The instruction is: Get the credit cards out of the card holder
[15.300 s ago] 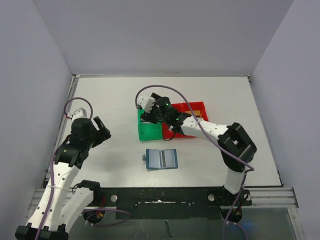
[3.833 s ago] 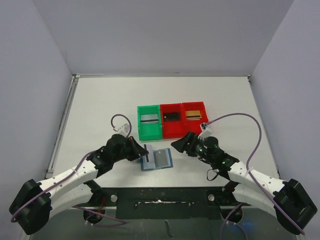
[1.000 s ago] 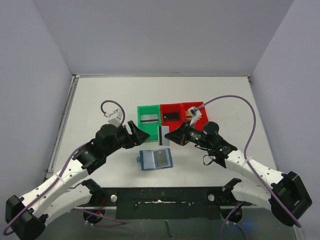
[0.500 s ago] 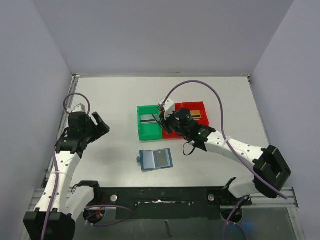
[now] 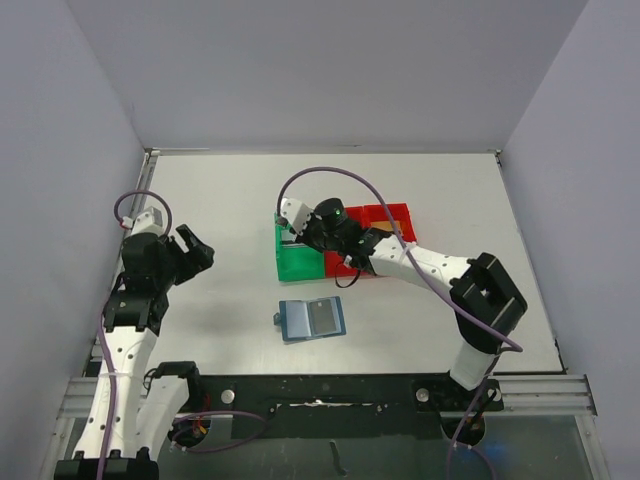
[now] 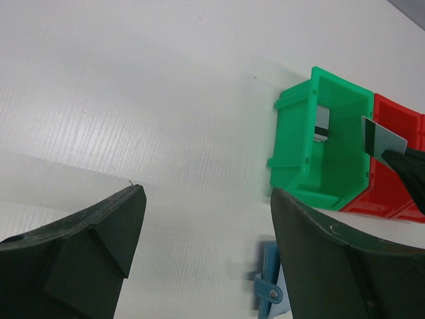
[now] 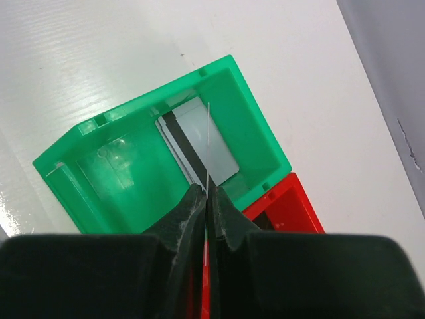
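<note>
Step in hand: placing a pulled card in a bin, as judged from the pose.
Right gripper: fingers pressed together on a thin credit card, seen edge-on, hanging over the green bin.
Left gripper: fingers wide apart, holding nothing, drawn off to the left side of the table, well apart from the work.
Card holder: lies open and flat on the table, on the arms' side of the bins and apart from them. A grey patch on its right panel may be another card; I cannot tell.
Green bin contents: at least two cards, overlapping in a stack on the floor.
Neighbour: red bin, wall to wall with the green one, just beside the fingertips.
Handling note: the card is stiff and slick, and may skate or stand on edge when it lands.
Advice: bring the wrist fully inside the green walls, away from the shared wall. Lower and tip the card flatter, then part the fingers low over the stacked cards.
</note>
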